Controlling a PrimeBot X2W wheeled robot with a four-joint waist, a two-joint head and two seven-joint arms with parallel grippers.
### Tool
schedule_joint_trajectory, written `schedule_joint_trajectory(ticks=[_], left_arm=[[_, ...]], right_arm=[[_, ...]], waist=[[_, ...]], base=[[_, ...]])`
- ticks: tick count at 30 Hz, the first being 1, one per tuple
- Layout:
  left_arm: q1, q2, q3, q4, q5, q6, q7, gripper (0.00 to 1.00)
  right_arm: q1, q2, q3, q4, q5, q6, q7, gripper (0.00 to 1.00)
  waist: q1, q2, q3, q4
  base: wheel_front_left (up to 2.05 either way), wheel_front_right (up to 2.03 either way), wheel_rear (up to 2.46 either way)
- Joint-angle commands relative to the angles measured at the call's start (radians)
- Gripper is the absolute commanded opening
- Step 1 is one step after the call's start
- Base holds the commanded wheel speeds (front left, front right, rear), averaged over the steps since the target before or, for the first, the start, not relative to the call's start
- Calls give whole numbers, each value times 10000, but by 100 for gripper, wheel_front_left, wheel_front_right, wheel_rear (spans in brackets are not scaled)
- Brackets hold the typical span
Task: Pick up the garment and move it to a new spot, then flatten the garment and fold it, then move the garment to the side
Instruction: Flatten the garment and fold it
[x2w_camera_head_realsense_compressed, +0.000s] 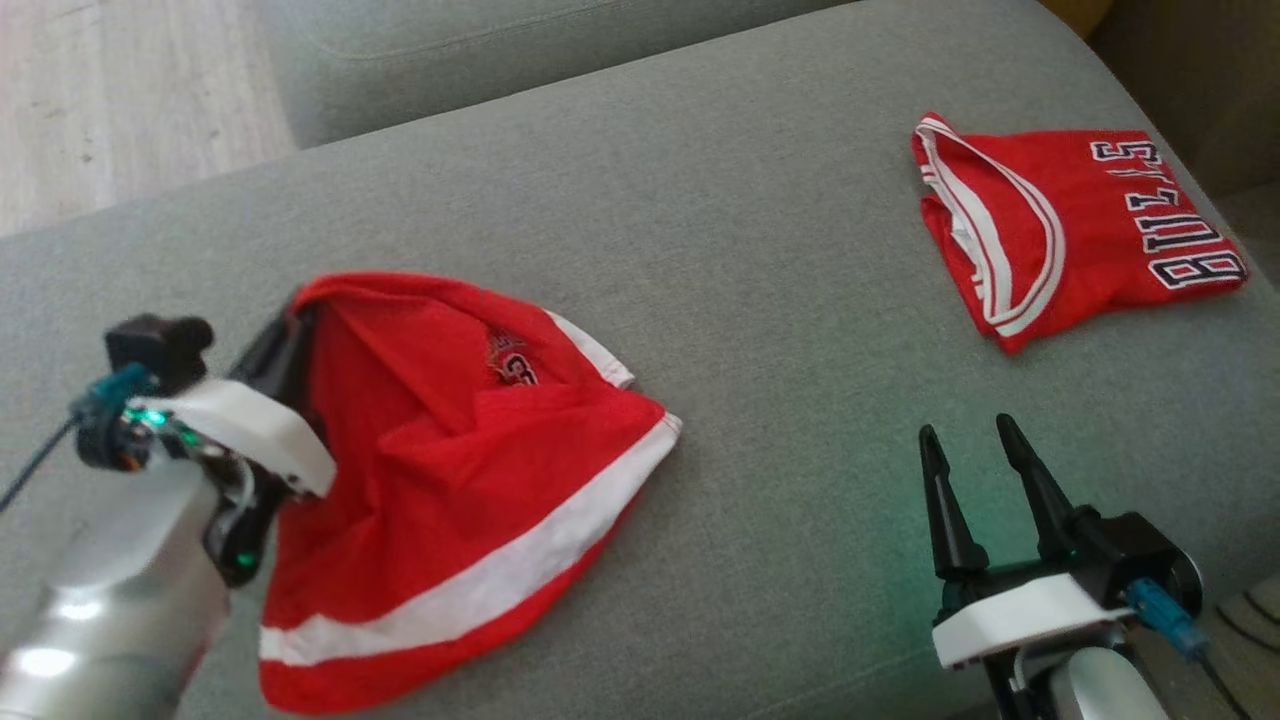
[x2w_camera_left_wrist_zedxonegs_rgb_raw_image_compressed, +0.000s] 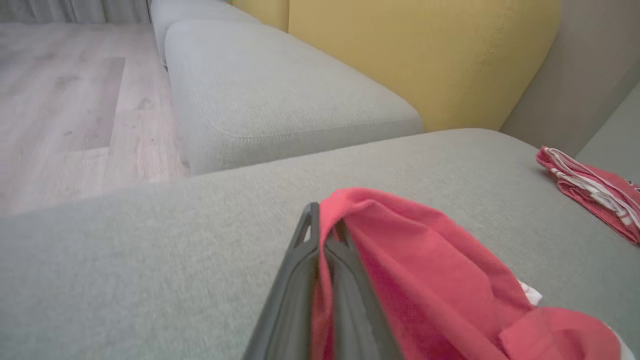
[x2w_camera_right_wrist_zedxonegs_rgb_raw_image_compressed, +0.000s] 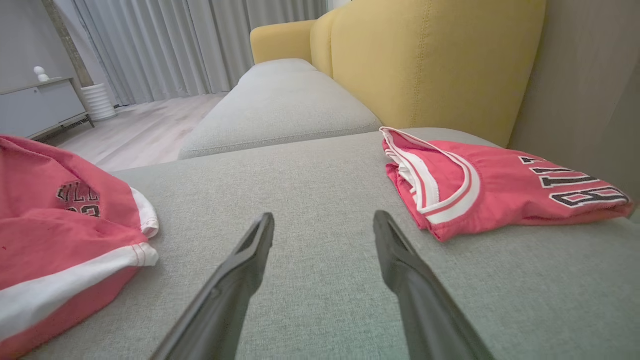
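**Step in hand:** giving the red shorts (x2w_camera_head_realsense_compressed: 470, 470) a short pull to spread them flatter in place on the grey sofa cushion (x2w_camera_head_realsense_compressed: 720, 200).

**State**
- The left gripper (x2w_camera_left_wrist_zedxonegs_rgb_raw_image_compressed: 326, 220) is clamped on a fold at the upper left edge of the shorts. In the left wrist view, red cloth passes between the two dark fingers and drapes off to the right.
- The rest of the shorts lies crumpled on the cushion, with the white-striped hem toward the robot and the printed crest facing up.
- The right gripper (x2w_camera_head_realsense_compressed: 968, 430) hovers over bare cushion at the lower right. Its fingers are spread with nothing between them, and it is well apart from the shorts.
- A folded red Bulls jersey (x2w_camera_head_realsense_compressed: 1060, 235) lies at the far right of the same cushion.

**Recommended procedure (a judgement)**
1. Pull the fold gently and slowly with the left arm. The pinch appears to hold only a thin fold, so a jerk could pull it free.
2. Pull only until the cloth lies flatter, so nothing bunches.
3. Keep the shorts in their present place, staying clear of the jersey.
4. Let go of the fold first, then draw the arm away so the cloth stays laid out and less flattening is needed.
5. Bring the right gripper to the opposite edge for spreading.

**Caution:** the wooden floor (x2w_camera_head_realsense_compressed: 100, 100) lies beyond the cushion's left side, so avoid swinging the shorts that way.
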Motion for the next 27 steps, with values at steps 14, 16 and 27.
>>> schedule_joint_trajectory(ticks=[14,16,27], left_arm=[[-1032,388,917,1156,690,319,-503,96],[-987,354,916,1225,641,299,-495,100],[657,272,2342,-385,301,1171,-806,100]], right_arm=[[-287,-62,151,-275,289,67,-94,100],[-270,-62,151,-275,300,67,-94,100],[-45,-62,-401,-449,197,67,-94,100]], waist=[[0,0,134,-91],[0,0,133,-48],[0,0,-232,807]], base=[[0,0,0],[0,0,0],[0,0,0]])
